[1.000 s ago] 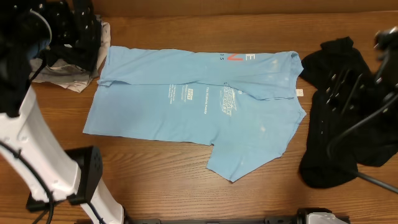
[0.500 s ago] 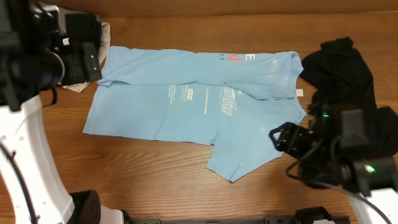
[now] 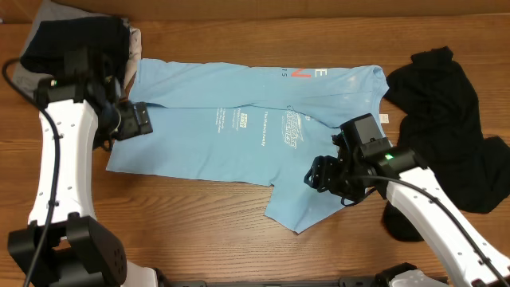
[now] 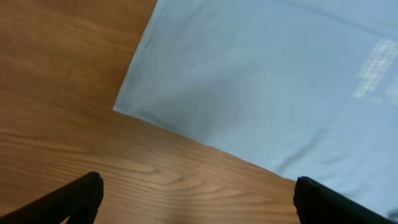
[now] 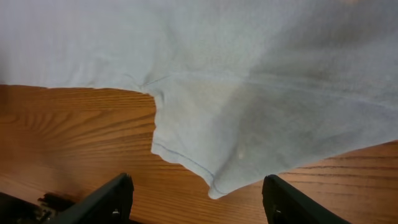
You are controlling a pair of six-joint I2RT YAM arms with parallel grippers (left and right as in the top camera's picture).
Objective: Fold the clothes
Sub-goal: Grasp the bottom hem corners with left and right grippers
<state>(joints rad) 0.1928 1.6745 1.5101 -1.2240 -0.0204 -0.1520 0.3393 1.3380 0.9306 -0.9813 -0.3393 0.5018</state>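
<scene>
A light blue T-shirt [image 3: 239, 127] lies on the wooden table with its back part folded over, with white print at its middle. My left gripper [image 3: 134, 121] hovers open and empty over the shirt's left edge. In the left wrist view the shirt [image 4: 267, 81] shows with its corner at the left, and the open fingers [image 4: 199, 200] are over bare wood. My right gripper [image 3: 320, 174] hovers open and empty over the shirt's lower sleeve. In the right wrist view the sleeve [image 5: 249, 106] hangs towards the open fingers [image 5: 202, 202], its tip just between them.
A heap of black clothes [image 3: 442, 96] lies at the right, reaching down to the right arm's base. A grey and white garment pile [image 3: 131, 44] sits at the back left, partly under the left arm. The table [image 3: 183, 215] is bare wood in front.
Both arms have swung in from the table's sides and down over the shirt: the left to its left edge, the right to its lower sleeve. The shirt has not moved.
</scene>
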